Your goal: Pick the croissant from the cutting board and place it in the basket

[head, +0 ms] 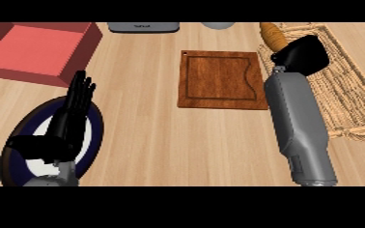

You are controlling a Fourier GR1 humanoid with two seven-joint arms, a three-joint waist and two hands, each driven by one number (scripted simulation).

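A red box [43, 48], a dark-rimmed plate [96, 130], perhaps an appliance [143, 27].

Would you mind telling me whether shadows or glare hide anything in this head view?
Head view: lighting is even, with no glare; a soft shadow edges the cutting board; nothing is blurred. The right hand, not shadow, hides only the near end of the croissant over the basket.

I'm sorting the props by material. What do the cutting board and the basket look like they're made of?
The cutting board looks like reddish-brown wood with a smooth finish: grain streaks and a routed groove near its edge. The basket looks like woven wicker or straw, pale tan and matte, with open criss-cross strands and a braided rim. The look alone cannot settle either.
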